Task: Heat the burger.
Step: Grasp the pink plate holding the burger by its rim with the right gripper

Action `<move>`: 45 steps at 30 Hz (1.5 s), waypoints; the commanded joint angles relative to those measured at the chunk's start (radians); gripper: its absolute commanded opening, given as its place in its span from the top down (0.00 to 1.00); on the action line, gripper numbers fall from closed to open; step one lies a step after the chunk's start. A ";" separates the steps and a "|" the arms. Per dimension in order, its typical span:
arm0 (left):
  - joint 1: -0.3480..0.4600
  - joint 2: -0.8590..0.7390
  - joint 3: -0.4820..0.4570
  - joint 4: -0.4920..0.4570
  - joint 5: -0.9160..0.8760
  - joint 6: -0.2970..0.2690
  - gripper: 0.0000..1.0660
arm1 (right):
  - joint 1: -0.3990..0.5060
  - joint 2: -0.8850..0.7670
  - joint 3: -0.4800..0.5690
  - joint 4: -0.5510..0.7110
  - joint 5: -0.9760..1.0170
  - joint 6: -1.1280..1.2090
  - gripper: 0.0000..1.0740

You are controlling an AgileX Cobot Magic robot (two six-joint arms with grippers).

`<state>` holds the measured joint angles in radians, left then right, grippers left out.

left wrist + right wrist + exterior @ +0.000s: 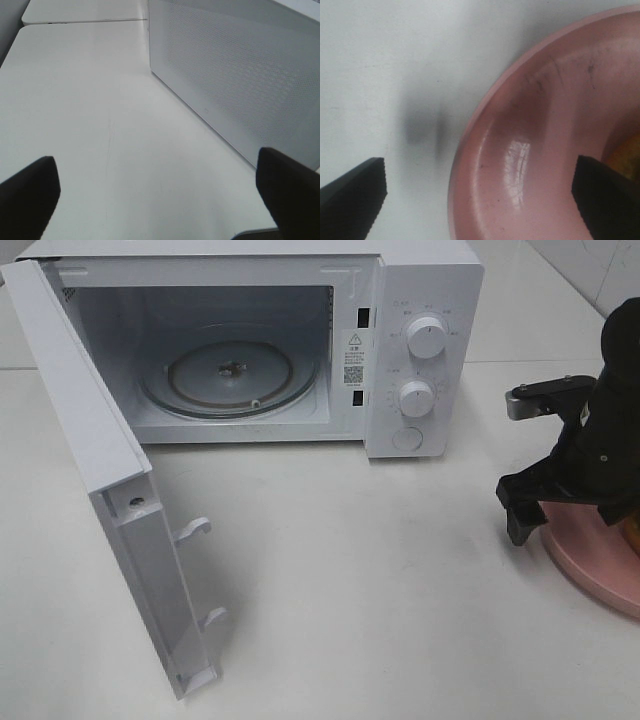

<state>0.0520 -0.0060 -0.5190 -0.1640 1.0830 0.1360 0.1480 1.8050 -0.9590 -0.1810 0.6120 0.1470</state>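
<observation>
**A:** Where is the burger in relation to the microwave?

**B:** Off to the microwave's control-panel side and a little toward the front, on the pink plate. Only a yellow-orange sliver of it shows past the arm, so its exact seat on the plate cannot be told.

**A:** And the oven itself?

**B:** The door is swung wide on the far side from the dials. The glass turntable lies bare inside. That looks like a cavity made ready, with the loading not yet done.

**A:** What is the right gripper doing?

**B:** It hangs over the plate's edge nearest the microwave with its fingers spread. One is above the table and the other above the plate's inner slope, close to the burger. With the rim between them, the likely aim is to pinch the rim and carry the plate and burger together, not to squeeze the soft bun.

**A:** Any risk there?

**B:** Probably. Held by one edge, the plate may tip, and the burger could slide on the glossy surface.

**A:** And the left gripper?

**B:** Its fingers are also apart, holding nothing. It is high over the table beside the microwave's perforated side wall, and the exterior high view does not show it. It seems parked clear of the door's swing, near enough to shut it later.
</observation>
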 commanded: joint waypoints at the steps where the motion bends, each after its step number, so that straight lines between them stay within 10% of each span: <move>1: 0.002 -0.017 0.003 -0.006 -0.011 -0.007 0.06 | -0.005 0.019 -0.006 -0.017 -0.027 0.024 0.11; 17: 0.002 -0.017 0.003 -0.006 -0.011 -0.007 0.06 | -0.004 0.106 -0.006 -0.017 -0.090 0.037 0.17; 25: 0.002 -0.017 0.003 -0.006 -0.011 -0.007 0.06 | -0.004 0.106 -0.006 -0.017 -0.049 0.072 0.42; 34: 0.002 -0.017 0.003 -0.006 -0.011 -0.007 0.06 | -0.004 0.106 -0.006 -0.017 0.006 0.078 1.00; 45: 0.002 -0.017 0.003 -0.006 -0.011 -0.007 0.06 | -0.001 0.106 -0.006 -0.018 0.013 0.077 1.00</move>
<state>0.0520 -0.0060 -0.5190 -0.1640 1.0830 0.1360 0.1500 1.9010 -0.9700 -0.2030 0.6090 0.2160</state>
